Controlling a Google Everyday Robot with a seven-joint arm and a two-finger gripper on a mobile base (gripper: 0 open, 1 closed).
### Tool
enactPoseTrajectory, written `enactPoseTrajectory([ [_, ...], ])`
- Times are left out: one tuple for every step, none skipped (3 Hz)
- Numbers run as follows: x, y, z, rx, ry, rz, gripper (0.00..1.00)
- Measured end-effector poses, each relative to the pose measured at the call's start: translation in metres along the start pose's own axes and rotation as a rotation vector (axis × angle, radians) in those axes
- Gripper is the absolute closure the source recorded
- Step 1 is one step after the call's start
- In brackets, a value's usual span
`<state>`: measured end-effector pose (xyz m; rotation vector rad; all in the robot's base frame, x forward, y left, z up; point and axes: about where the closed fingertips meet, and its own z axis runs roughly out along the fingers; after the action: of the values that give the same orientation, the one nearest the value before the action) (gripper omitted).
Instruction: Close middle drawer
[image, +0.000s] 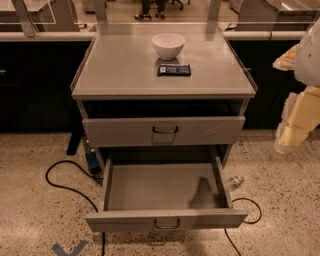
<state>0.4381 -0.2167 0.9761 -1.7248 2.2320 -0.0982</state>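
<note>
Camera view: a grey metal table (125, 65) with drawers stands on a speckled floor. The middle drawer (160, 187) is pulled far out toward the near edge. Its low front panel carries a small dark loop handle (167, 224) at centre, and a soft dark shadow (202, 195) lies on its bare floor at the right. Above it, the taller-fronted upper drawer (164, 131) sits slightly out of the frame.

On the table top, a white bowl (168, 46) stands toward the far side. A dark flat packet (174, 70) lies just near of it, and its pale print cannot be read.

The robot's tool (290, 135) hangs at the right edge, well apart from the drawers. It shows as pale cream and white shapes, partly cut off, and it is open.

A black cable (65, 180) loops across the floor at the left. A small clear object (235, 181), hard to make out, lies beside the open drawer's right wall. A blue tape mark (70, 248) is cut by the near edge. At the far edge, the feet of a person (150, 12) show, the rest out of frame.
</note>
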Motion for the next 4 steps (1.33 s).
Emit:
enactPoseTrajectory([
  [0.000, 0.000, 0.000, 0.000, 0.000, 0.000, 0.00],
  [0.001, 0.011, 0.013, -0.002, 0.003, -0.014, 0.00],
  [-0.002, 0.045, 0.034, 0.018, -0.033, -0.051, 0.00],
  [-0.003, 0.091, 0.066, 0.046, -0.084, -0.057, 0.00],
])
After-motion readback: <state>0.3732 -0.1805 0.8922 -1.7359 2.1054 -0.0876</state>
